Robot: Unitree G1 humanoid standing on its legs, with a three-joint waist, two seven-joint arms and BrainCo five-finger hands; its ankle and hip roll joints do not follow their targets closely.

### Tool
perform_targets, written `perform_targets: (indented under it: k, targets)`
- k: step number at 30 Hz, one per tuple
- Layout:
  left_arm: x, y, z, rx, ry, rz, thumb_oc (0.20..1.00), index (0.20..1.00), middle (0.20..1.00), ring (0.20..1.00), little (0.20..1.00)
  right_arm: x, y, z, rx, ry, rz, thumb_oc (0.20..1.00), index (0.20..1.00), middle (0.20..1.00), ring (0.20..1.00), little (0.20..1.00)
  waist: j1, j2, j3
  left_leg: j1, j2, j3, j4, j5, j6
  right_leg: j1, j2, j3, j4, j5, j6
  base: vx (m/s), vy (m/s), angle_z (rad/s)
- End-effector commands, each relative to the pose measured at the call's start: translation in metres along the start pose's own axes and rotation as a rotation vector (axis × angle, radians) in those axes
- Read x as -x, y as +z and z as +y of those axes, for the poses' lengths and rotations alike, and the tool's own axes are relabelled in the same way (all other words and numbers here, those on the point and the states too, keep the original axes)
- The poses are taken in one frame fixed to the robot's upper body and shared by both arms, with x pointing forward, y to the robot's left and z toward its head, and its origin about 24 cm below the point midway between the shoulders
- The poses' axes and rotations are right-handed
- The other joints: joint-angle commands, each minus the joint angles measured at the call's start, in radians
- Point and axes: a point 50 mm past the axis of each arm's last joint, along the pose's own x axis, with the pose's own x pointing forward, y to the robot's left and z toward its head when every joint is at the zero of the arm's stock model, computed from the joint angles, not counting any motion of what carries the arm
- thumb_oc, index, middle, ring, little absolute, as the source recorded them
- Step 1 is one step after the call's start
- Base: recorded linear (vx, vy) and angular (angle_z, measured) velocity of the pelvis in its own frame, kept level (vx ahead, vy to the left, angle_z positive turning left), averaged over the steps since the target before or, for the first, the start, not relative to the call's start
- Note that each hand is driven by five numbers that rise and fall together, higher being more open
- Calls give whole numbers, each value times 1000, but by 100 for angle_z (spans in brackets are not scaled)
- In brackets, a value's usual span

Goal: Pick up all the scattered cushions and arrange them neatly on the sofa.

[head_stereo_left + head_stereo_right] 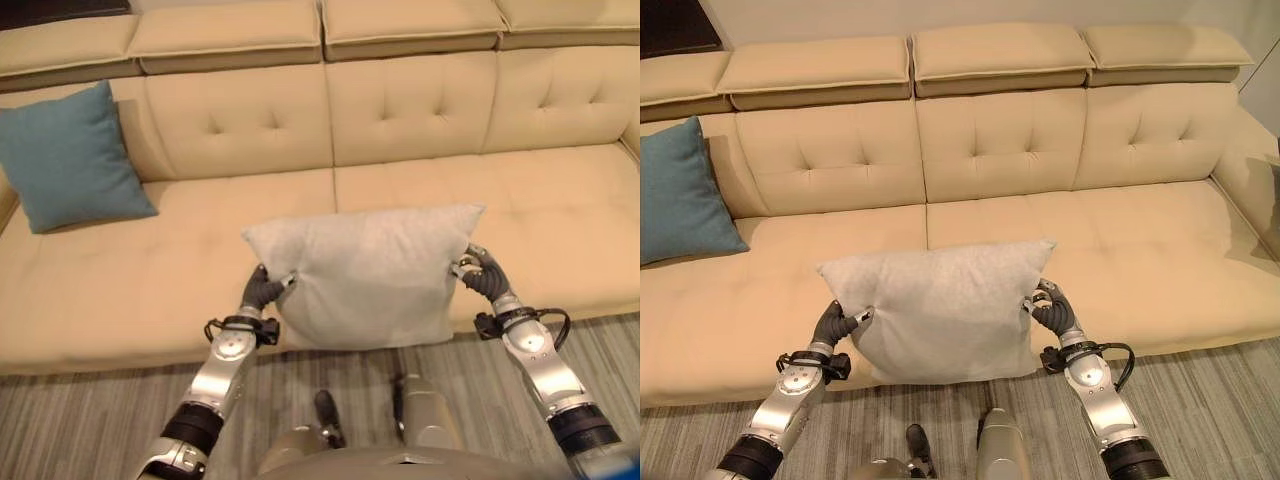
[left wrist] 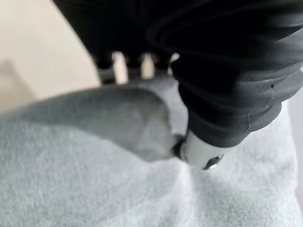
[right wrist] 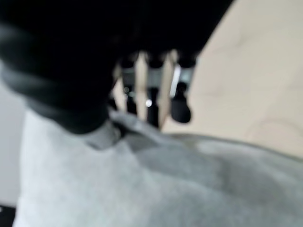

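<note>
A light grey cushion (image 1: 365, 275) hangs between my two hands, held up over the front edge of the beige sofa (image 1: 150, 290). My left hand (image 1: 262, 290) pinches the cushion's left edge, thumb pressed into the fabric (image 2: 142, 198). On the opposite edge my right hand (image 1: 482, 273) is curled round the cloth (image 3: 142, 184). A teal cushion (image 1: 68, 157) leans against the sofa's backrest at the far left of the seat.
The sofa seat runs wide to the right of the teal cushion, with a tufted backrest (image 1: 1000, 150) behind it. A grey striped carpet (image 1: 90, 420) lies in front of the sofa.
</note>
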Motion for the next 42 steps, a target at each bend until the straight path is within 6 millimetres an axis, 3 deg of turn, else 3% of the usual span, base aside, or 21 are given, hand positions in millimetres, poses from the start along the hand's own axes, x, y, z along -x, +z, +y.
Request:
perform_targets:
  k: [1,4,7,8,9,10,12,13,14,15,16,18,19,21,23,33,39,41,42]
  targets:
    - [-10,51,-33,62,-149,-259,200,200,200,200,200,-16,47,0,-2,10,-239,200,200,200,200,200,-47,-19,-32,102,-18,-70,130,-185,-118,111,53,-26,-261,210,8,265,-41,28]
    - [-9,50,-38,69,-166,-255,200,200,200,200,200,-13,44,-3,1,6,-231,200,200,200,200,200,-53,-26,-40,109,-31,-83,155,-208,-120,125,47,-9,-256,243,-4,249,-48,34]
    - [-10,49,-48,89,-202,-249,200,200,200,200,200,-5,33,-11,-2,-15,-198,200,200,200,200,200,-83,-18,-51,85,-7,-90,288,-224,-164,170,50,8,-252,239,-27,237,-98,29]
    - [-12,52,-53,92,-218,-257,200,200,200,200,200,-1,29,-15,0,-28,-184,200,200,200,200,200,-97,-18,-55,65,36,-59,357,-197,-195,194,48,-5,-256,229,-39,94,-118,39]
    - [-12,52,-53,91,-218,-257,200,200,200,200,200,-1,29,-15,-1,-28,-184,200,200,200,200,200,-100,-20,-60,58,33,-61,358,-193,-195,190,45,-7,-258,233,-40,263,-253,92]
    - [-14,56,-58,92,-240,-267,200,200,200,200,200,3,27,-23,-2,-46,-178,200,200,200,200,200,-102,-22,-57,-40,150,-29,610,-58,-251,272,72,-33,-291,189,-95,197,-186,111]
    - [-15,57,-59,87,-243,-268,200,200,200,200,200,4,26,-24,-10,-51,-173,200,200,200,200,200,-95,-31,-53,-85,169,-37,654,-42,-251,296,72,-38,-302,176,-105,202,-137,80]
    - [-17,60,-62,90,-254,-271,200,200,200,200,200,4,25,-25,-8,-58,-168,200,200,200,200,200,-82,-41,-46,-129,213,-30,595,-53,-236,330,64,-51,-318,156,-101,145,-46,22]
    - [-17,60,-62,90,-254,-271,200,200,200,200,200,4,25,-25,-7,-58,-168,200,200,200,200,200,-82,-41,-45,-127,212,-29,594,-53,-236,331,63,-50,-319,156,-101,137,34,-11]
    - [-18,60,-62,82,-253,-268,200,200,200,200,200,4,26,-24,1,-56,-174,200,200,200,200,200,-76,-41,-45,-124,209,-43,519,-70,-222,336,59,-48,-322,151,-91,153,144,-8]
    - [-17,61,-59,71,-243,-280,200,200,200,200,200,1,29,-23,2,-53,-185,200,200,200,200,200,-61,-32,-42,-137,205,-88,357,-49,-228,342,52,-40,-317,141,-75,211,205,-15]
    - [-17,62,-56,78,-222,-284,200,200,200,200,200,-1,30,-22,5,-56,-184,200,200,200,200,200,-49,-19,-45,-155,224,-134,232,37,-250,354,47,-27,-312,121,-69,214,218,-16]
    - [-16,62,-57,88,-223,-288,200,200,200,200,200,-1,31,-22,10,-55,-189,200,200,200,200,200,-49,-7,-49,-130,232,-127,173,47,-254,360,49,-29,-306,110,-66,229,211,-39]
    - [-16,63,-58,101,-227,-289,200,200,200,200,200,-1,31,-24,23,-58,-190,200,200,200,200,200,-53,15,-60,-74,226,-95,96,54,-262,370,43,-35,-295,102,-53,210,217,-47]
    - [-16,66,-56,91,-223,-302,200,200,200,200,200,-3,35,-24,30,-62,-199,200,200,200,200,200,-50,20,-59,-68,202,-96,97,48,-251,366,21,-28,-271,102,-49,136,224,-18]
    - [-26,106,-29,11,-135,-455,200,200,200,200,200,-26,77,-22,5,-90,-354,200,200,200,200,200,-7,4,-67,-61,118,10,130,-38,-194,314,-89,22,-244,149,15,80,156,-25]
    - [-35,156,-26,-4,-88,-625,200,200,200,200,200,-45,124,-25,17,-105,-504,200,200,200,200,200,16,5,-54,-114,102,18,146,-52,-189,260,-118,18,-253,173,31,-9,28,-8]
    - [-37,175,-26,-9,-74,-685,200,200,200,200,200,-53,144,-27,30,-112,-561,200,200,200,200,200,25,7,-48,-145,100,17,151,-46,-188,232,-122,20,-255,186,29,-22,-5,2]
    - [-39,195,-25,-32,-61,-747,200,200,200,200,200,-59,166,-30,53,-123,-618,200,200,200,200,200,33,11,-38,-162,97,13,152,-48,-189,211,-126,18,-253,190,31,0,0,0]
